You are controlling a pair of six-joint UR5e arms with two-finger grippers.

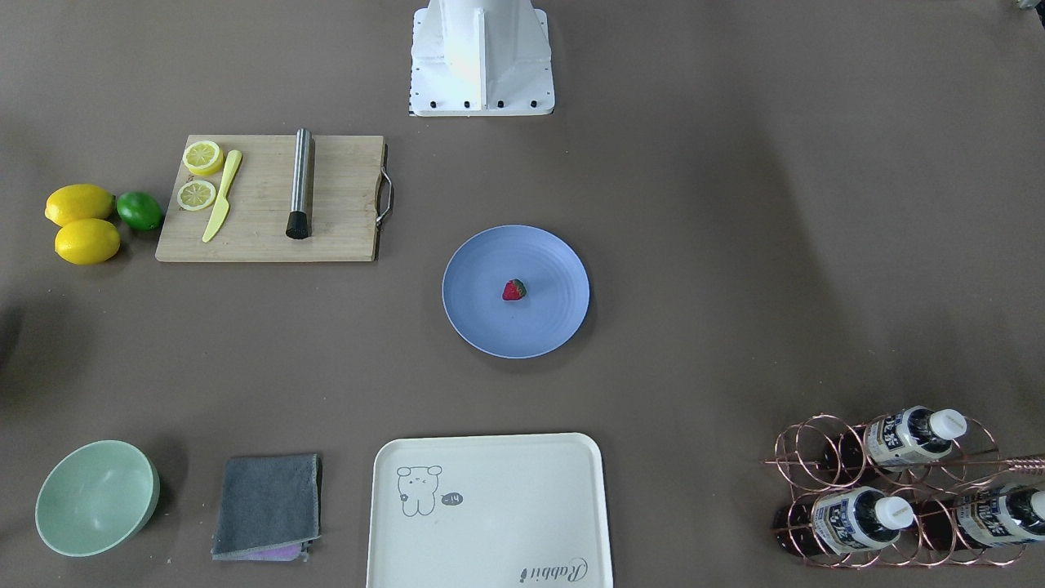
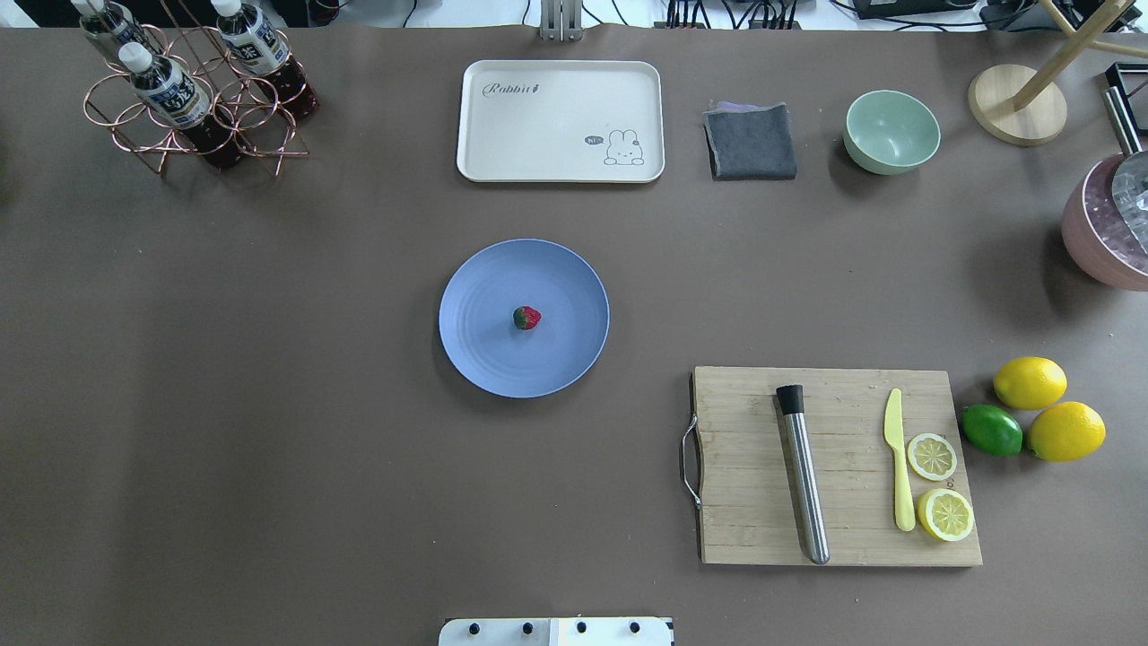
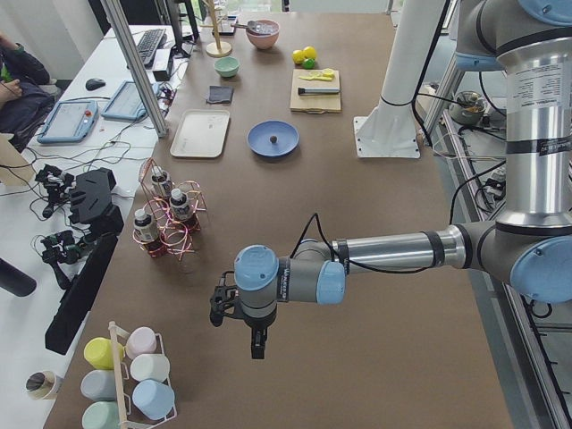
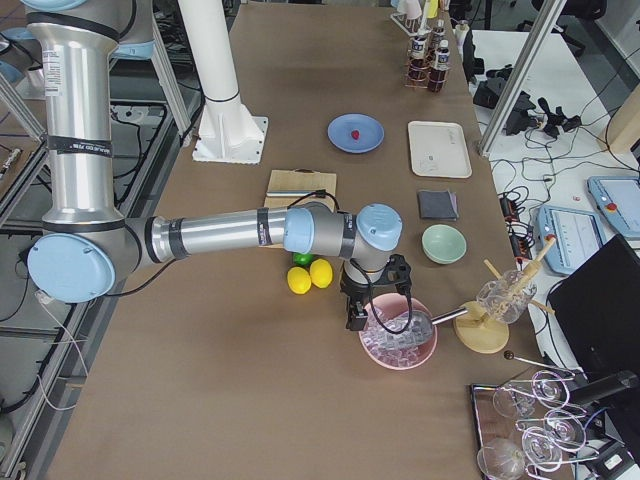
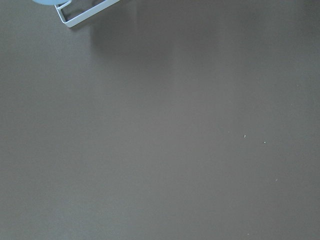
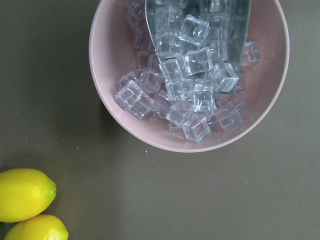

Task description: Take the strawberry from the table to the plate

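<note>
The small red strawberry (image 1: 513,289) (image 2: 526,317) lies near the middle of the round blue plate (image 1: 482,327) (image 2: 484,359), which sits at the centre of the grey-brown table (image 2: 269,449). Neither gripper is close to it. My left gripper (image 3: 257,347) hangs over bare table at the table's left end, beyond the bottle rack; I cannot tell whether it is open or shut. My right gripper (image 4: 354,318) hovers at the rim of a pink bowl of ice cubes (image 6: 190,75) at the right end; its state cannot be told either. No fingers show in either wrist view.
A wooden cutting board (image 2: 839,467) carries a steel muddler, a yellow knife and lemon halves. Two lemons (image 2: 1030,382) and a lime (image 2: 992,430) lie beside it. The cream tray (image 2: 560,121), grey cloth (image 2: 751,142), mint bowl (image 2: 891,131) and copper bottle rack (image 2: 193,108) line the far edge.
</note>
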